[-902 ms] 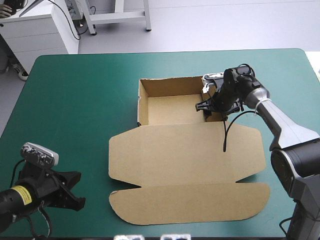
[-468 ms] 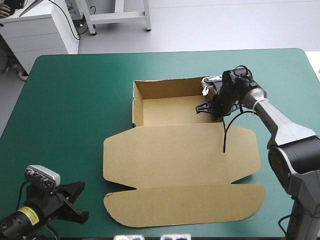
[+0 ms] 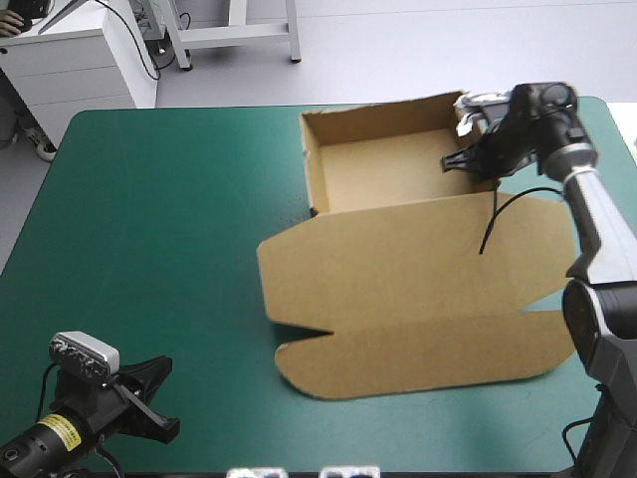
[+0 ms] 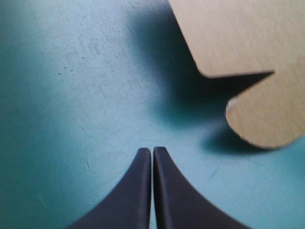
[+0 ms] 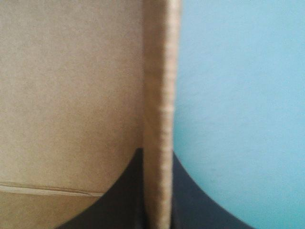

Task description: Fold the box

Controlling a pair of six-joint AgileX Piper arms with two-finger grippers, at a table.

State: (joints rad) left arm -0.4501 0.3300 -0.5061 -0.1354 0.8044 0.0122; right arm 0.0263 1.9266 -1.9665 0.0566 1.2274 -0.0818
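Right wrist view: the right gripper clamps a raised wall of the box. The box sits toward the table's far right, lid flat. The left gripper is closed on nothing, near the table's near-left corner.

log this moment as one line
box: open tray, lid flat | right pincer: shut on box wall | left pincer: shut, empty, apart from box

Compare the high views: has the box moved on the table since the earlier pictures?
Yes. The box has shifted toward the table's right and far edges, its side wall held by the right gripper.
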